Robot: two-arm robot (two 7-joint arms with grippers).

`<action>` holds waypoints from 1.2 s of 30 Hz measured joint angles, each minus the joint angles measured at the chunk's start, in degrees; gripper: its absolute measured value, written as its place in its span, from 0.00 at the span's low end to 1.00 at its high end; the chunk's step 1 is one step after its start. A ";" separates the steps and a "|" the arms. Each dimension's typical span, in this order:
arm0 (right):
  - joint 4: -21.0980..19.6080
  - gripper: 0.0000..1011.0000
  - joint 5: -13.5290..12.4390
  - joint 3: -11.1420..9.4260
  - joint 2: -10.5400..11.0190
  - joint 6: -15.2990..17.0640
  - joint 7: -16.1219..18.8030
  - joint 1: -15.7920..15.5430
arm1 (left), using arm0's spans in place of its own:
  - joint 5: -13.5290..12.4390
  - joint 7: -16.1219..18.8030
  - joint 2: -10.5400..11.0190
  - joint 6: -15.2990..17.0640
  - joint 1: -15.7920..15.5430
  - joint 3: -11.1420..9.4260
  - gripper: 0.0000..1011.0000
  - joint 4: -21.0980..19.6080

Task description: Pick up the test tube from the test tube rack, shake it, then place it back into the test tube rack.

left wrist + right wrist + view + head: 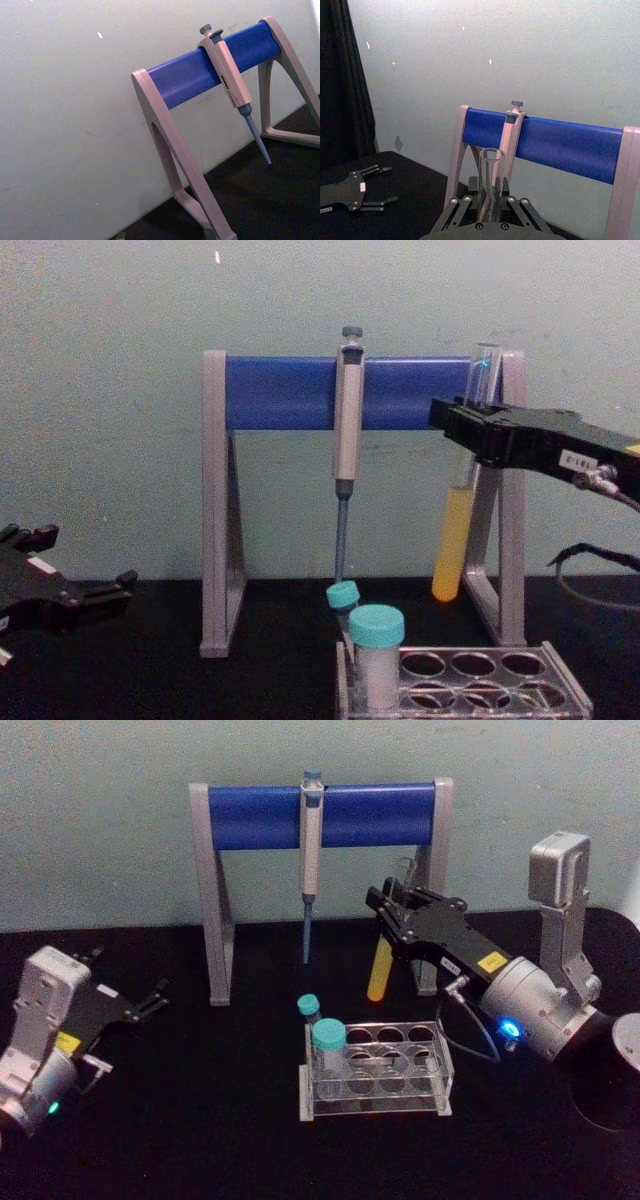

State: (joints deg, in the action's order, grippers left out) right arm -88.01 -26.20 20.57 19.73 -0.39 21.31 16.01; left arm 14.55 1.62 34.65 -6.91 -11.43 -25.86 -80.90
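Right claw (397, 910): clamped on the tube, raised well above the surface, behind and above the rack's right end.
Grip: the fingers pinch the tube's upper part; its open mouth stands up past them, the rest hangs below.
Tube (455, 540): clear of the rack, roughly upright with a slight tilt, yellow liquid filling the lower part, round bottom in the air in front of the stand's right leg.
Rack (440, 1070): low and clear, on the surface below and in front of the tube; most holes stand open.
Capped tubes (328, 1038): two teal-capped ones sit at the rack's left end, away from the open holes on the right.
Stand (290, 392): grey legs and a blue bar behind the rack, close behind the held tube.
Pipette (346, 420): hangs from the bar at mid-span, tip pointing down, well to the left of the tube.
Left claw (150, 1000): fingers apart, empty, parked low at the surface's left side, far from the rack.
Step in hand: by my reading, the tube is lifted out and the shake is due or under way.
Next move: short, gentle swings that keep the open mouth up so no liquid spills, clear of the stand's leg; then line the round bottom over an open hole and lower it straight in.
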 joint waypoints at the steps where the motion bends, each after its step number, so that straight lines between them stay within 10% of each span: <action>1: -0.03 0.23 0.05 -0.05 0.00 0.06 -0.01 -0.01 | 0.00 0.00 0.00 0.00 0.00 0.00 0.99 0.00; 20: -1.41 0.23 0.14 -0.64 0.32 0.89 0.87 -1.12 | 0.00 0.00 0.00 0.00 0.00 0.00 0.99 0.00; 36: -4.88 0.23 -4.51 -0.06 4.76 -1.71 8.26 -3.83 | 0.00 0.00 0.00 0.00 0.00 0.00 0.99 0.00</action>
State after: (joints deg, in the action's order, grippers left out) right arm -92.89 -30.70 20.50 24.49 -2.10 29.57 12.18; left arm 14.55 1.62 34.64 -6.91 -11.43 -25.86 -80.90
